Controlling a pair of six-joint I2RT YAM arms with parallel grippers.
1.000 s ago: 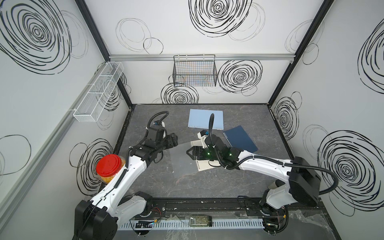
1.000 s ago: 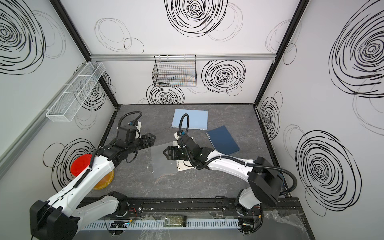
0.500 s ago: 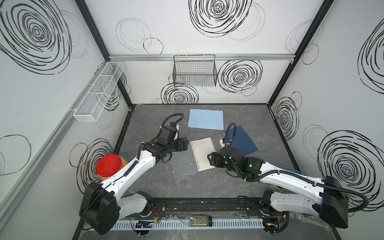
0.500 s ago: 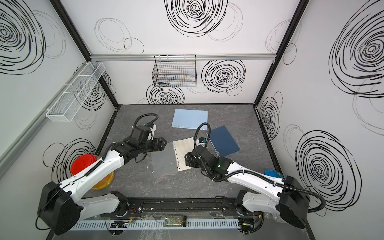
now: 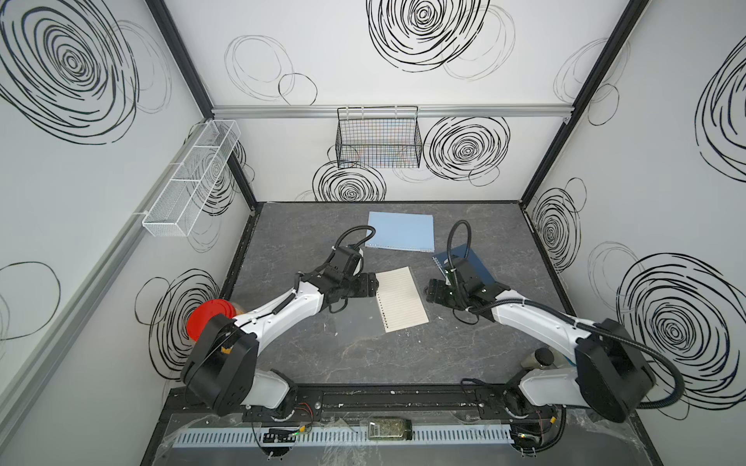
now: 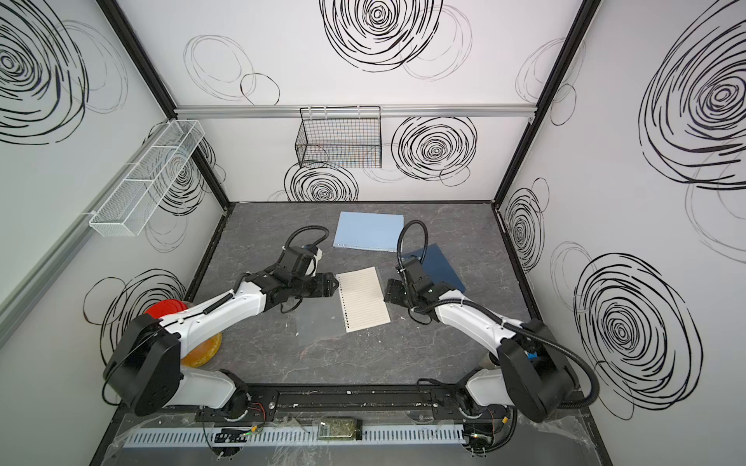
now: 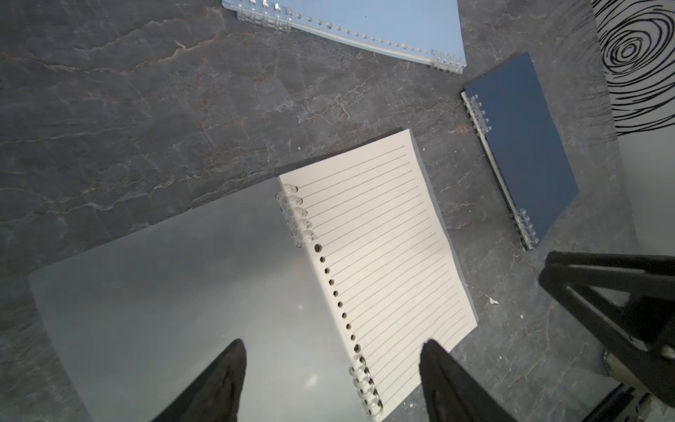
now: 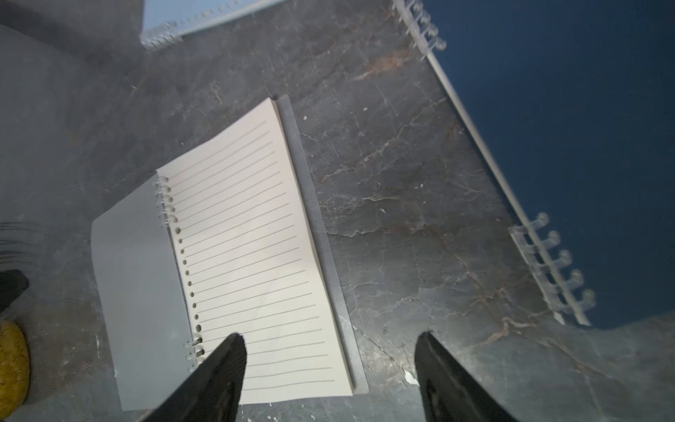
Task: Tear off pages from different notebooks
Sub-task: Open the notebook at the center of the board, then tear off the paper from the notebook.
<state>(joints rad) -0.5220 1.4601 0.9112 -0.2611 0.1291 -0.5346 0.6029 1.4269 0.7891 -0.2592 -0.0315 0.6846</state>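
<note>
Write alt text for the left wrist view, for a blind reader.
A wire-bound notebook lies open on a dark marbled table, its frosted clear cover opened flat beside a lined cream page. The left gripper hovers over it, fingers wide apart and empty. Beyond lie a closed light-blue notebook and a closed navy notebook.

A strip of bare table separates the open notebook from the navy notebook.

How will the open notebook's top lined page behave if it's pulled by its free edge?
Probably floppy: the top lined page is a thin sheet, slightly bowed. Likely it resists at first, since clear rings hold it at both ends only.
</note>
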